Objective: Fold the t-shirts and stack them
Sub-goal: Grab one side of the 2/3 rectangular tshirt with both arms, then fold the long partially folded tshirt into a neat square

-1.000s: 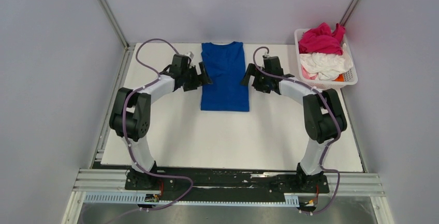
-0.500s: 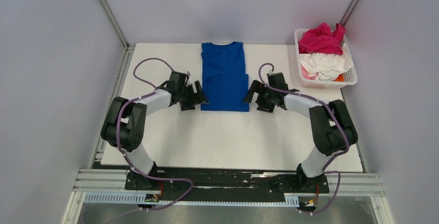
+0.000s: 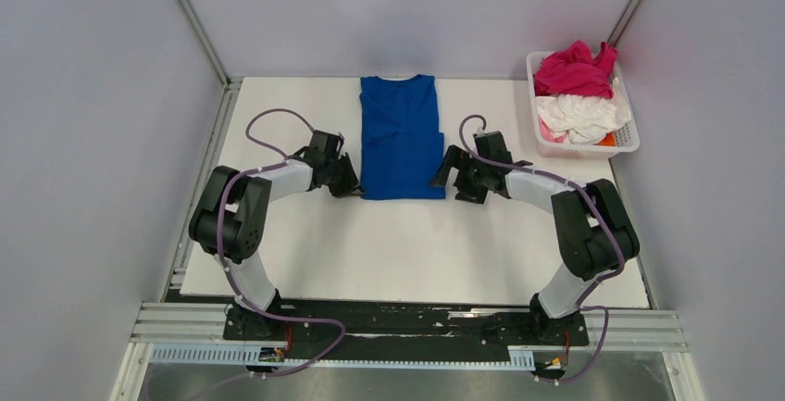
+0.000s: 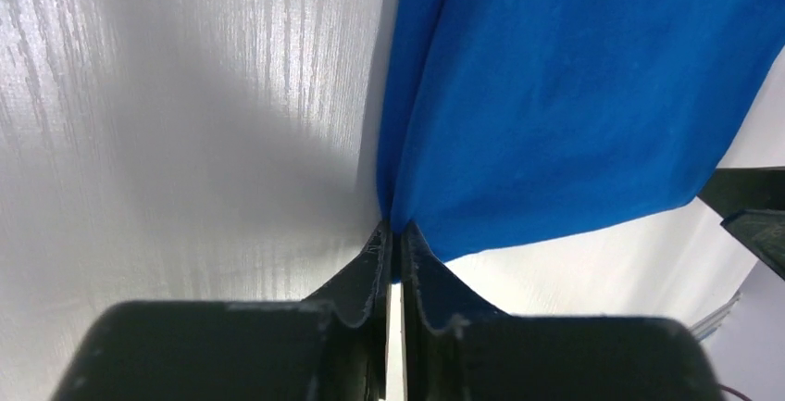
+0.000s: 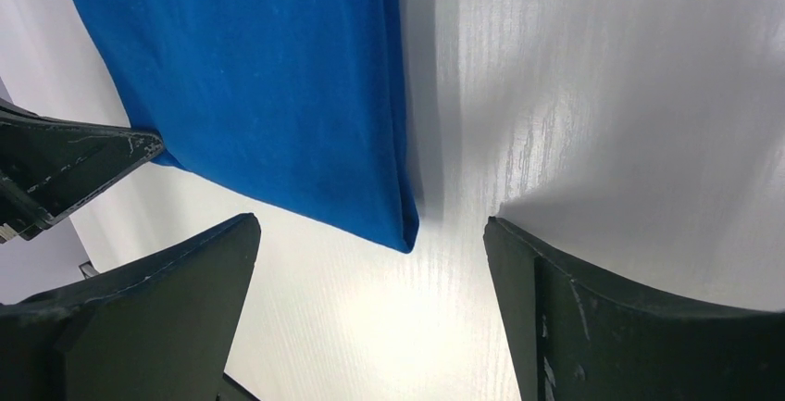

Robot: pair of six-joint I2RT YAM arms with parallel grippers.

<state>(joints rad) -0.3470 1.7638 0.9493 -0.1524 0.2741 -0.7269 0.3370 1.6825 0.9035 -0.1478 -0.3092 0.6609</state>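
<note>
At the near hem of the blue t-shirt [image 3: 401, 137], which lies on the tabletop [image 3: 407, 244] folded into a long narrow panel, we have one arm posted at each corner. Our left end effector [image 4: 392, 231] is clenched, its two fingers pressed nearly together with the shirt's near-left corner pinched at their tips and the cloth running away ahead and to its right. Our right end effector [image 5: 370, 223] is released, fingers spread wide, with the doubled near-right corner lying flat on the board between them and just ahead. The pink t-shirt [image 3: 572, 72] and white t-shirt [image 3: 579, 114] sit crumpled in the basket [image 3: 629, 137], well off to the right end effector's far right. We judge the cotton light, limp and several layers thick at these corners. It should sag and slide apart if only the top ply is caught, so the grip belongs at the very corner, low against the tabletop, taking every layer. Both corners would need to rise together to carry the hem toward the collar without skewing the fold.
</note>
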